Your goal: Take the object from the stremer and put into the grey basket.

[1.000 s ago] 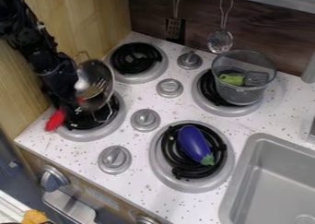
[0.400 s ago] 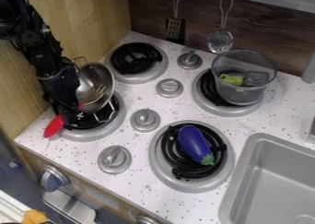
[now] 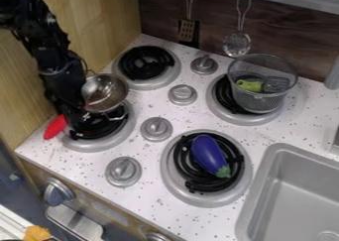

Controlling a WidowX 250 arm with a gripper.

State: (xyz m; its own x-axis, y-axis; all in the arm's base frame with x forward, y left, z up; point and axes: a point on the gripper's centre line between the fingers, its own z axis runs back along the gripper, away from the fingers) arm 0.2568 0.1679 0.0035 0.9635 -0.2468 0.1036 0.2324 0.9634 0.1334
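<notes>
The fingers of the black two-finger gripper (image 3: 75, 117) are clamped on a red utensil handle. Just beside them, this red utensil handle (image 3: 55, 127) juts toward the lower left; up and right sits a round silver metal strainer (image 3: 106, 93). Well apart to their right lie a glossy purple toy eggplant (image 3: 209, 154) (green-stemmed) and, farther, a grey mesh basket (image 3: 261, 102).
</notes>
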